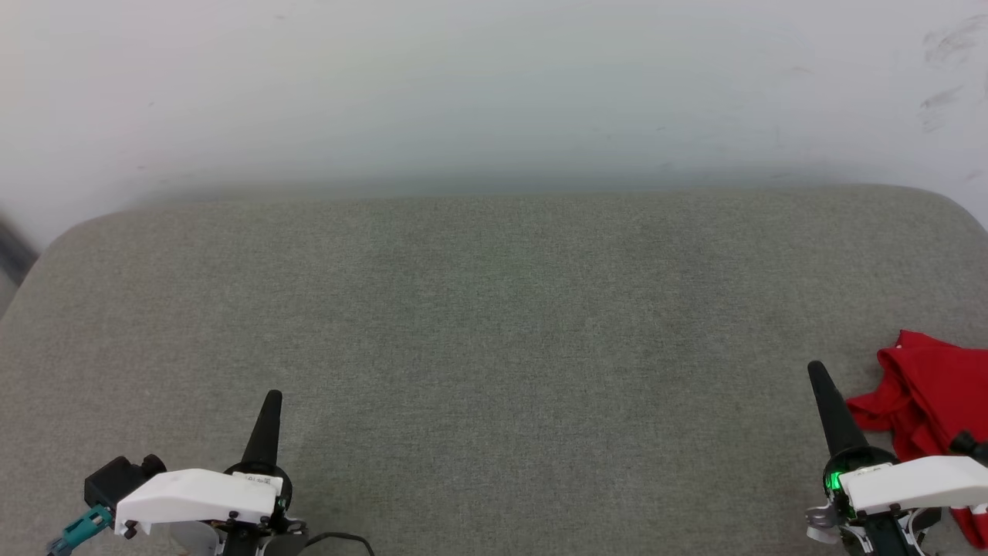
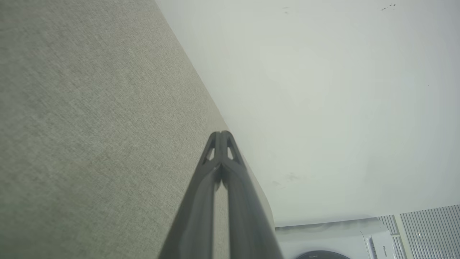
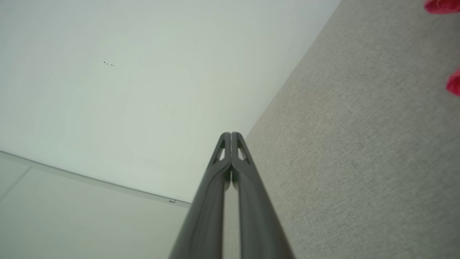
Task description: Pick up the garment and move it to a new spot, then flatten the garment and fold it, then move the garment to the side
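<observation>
The garment [image 1: 930,401], a crumpled red heap, lies at the right edge of the grey fabric surface [image 1: 494,324], partly cut off by the frame and partly behind my right wrist. Bits of its red show at the right edge of the right wrist view [image 3: 453,82]. My right gripper [image 1: 816,372] stands shut and empty just left of the garment, its fingers pressed together [image 3: 230,135]. Far from the garment, at the lower left, my left gripper [image 1: 272,398] is shut on nothing, tips touching [image 2: 221,133].
A pale wall [image 1: 494,93] runs behind the padded surface, whose back corners are rounded. In the left wrist view a white appliance [image 2: 334,241] with a dark round door stands beyond the surface's end. Bare fabric spreads between the two grippers.
</observation>
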Robot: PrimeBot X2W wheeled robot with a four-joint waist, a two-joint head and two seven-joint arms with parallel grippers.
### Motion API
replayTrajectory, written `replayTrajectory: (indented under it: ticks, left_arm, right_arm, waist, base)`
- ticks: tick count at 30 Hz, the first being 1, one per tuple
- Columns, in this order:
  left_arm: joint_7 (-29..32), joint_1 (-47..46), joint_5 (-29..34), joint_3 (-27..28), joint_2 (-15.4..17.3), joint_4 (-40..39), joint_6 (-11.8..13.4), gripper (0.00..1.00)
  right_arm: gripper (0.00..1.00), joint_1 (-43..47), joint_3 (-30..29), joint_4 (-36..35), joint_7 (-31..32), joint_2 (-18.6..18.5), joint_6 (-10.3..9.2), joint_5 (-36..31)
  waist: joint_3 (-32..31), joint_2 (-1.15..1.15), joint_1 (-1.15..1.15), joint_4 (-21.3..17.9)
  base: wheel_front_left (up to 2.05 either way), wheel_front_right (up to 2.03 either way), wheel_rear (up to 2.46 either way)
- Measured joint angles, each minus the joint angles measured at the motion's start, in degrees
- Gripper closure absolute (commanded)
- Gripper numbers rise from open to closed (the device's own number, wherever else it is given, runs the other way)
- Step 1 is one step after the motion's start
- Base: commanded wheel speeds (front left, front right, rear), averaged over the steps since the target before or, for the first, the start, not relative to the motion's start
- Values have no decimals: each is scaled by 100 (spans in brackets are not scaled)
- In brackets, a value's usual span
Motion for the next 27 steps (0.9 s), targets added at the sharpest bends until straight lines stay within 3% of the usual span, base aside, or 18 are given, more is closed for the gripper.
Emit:
replayTrajectory:
  ticks: [27]
  left_arm:
    - [349, -172, -1105, 334, -196, 85, -270, 100]
  right_arm:
    - [100, -205, -88, 244, 146, 1, -1, 1385]
  waist:
    - [17, 0, 0, 34]
  base:
    - [0, 0, 0]
